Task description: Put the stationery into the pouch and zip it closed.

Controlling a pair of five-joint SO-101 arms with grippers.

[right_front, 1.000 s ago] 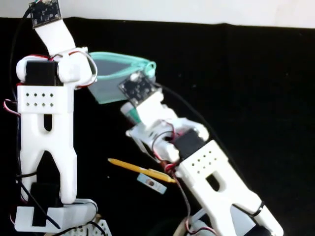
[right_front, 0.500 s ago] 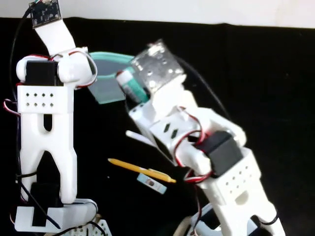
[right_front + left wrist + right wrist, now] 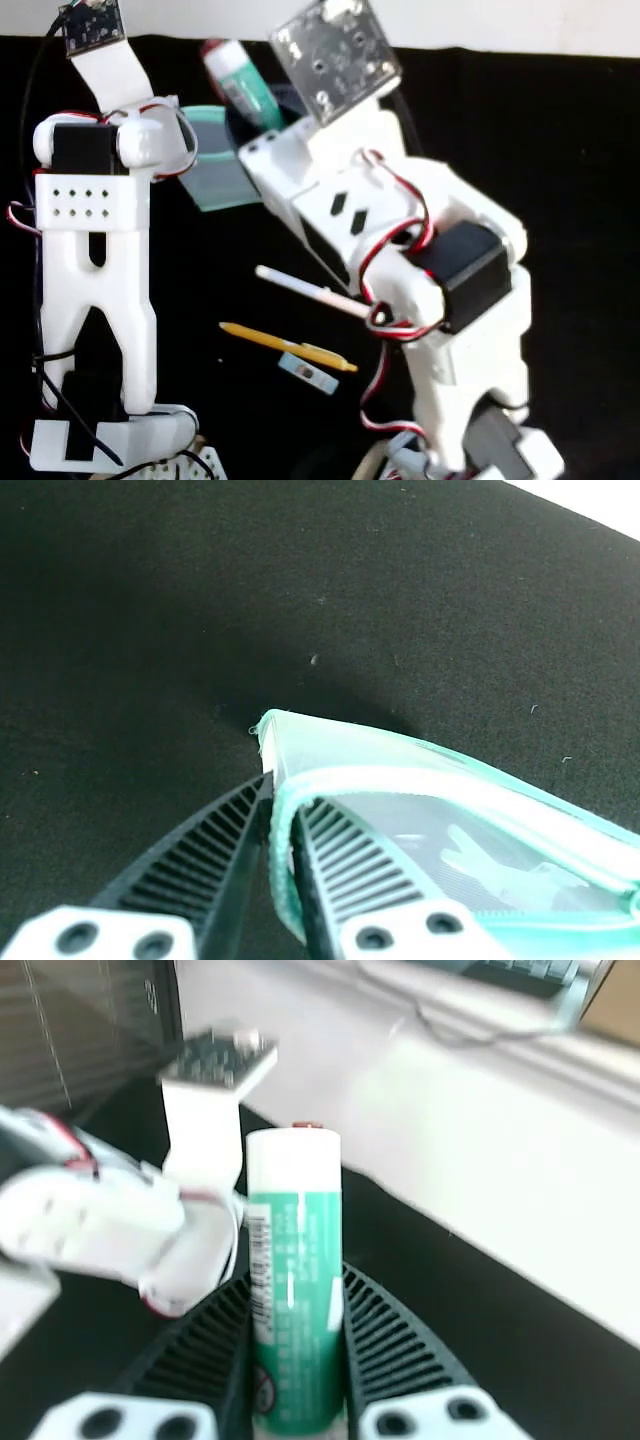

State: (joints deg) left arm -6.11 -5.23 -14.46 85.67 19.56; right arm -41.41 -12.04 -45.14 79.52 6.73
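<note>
Raised since before, your right pincer (image 3: pixel 296 1285) clamps the glue stick (image 3: pixel 236 80), tip tilted up, over the pouch (image 3: pixel 215 180) your left pincer (image 3: pixel 283 805) pinches by its rim.

Room to pass lies over the table (image 3: pixel 570 150) at three o'clock; left arm (image 3: pixel 95 250) at nine and right arm (image 3: pixel 320 170) at four hem the pouch (image 3: pixel 214 186).

Teal pouch (image 3: pixel 215 185), green glue stick (image 3: pixel 238 82) (tilted), yellow pencil (image 3: pixel 285 345)
</note>
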